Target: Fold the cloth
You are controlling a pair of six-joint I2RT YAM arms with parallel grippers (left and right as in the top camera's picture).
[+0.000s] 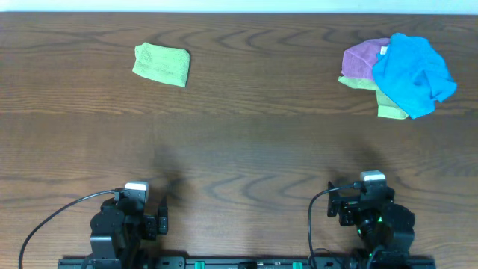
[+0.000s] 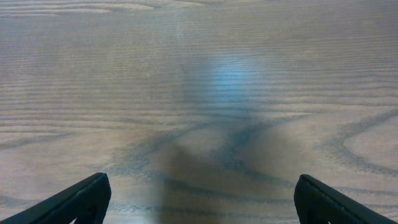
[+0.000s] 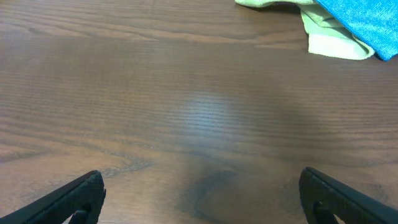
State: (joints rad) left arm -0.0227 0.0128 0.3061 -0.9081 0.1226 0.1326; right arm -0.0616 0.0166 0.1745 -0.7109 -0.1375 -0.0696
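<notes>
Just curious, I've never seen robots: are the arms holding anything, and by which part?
Nothing is held. The left gripper and right gripper are both open and empty; the green cloth lies far from both.

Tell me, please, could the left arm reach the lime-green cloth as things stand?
Probably yes: nothing lies between the open left gripper and the lime-green cloth, though it sits far across the table.
</notes>
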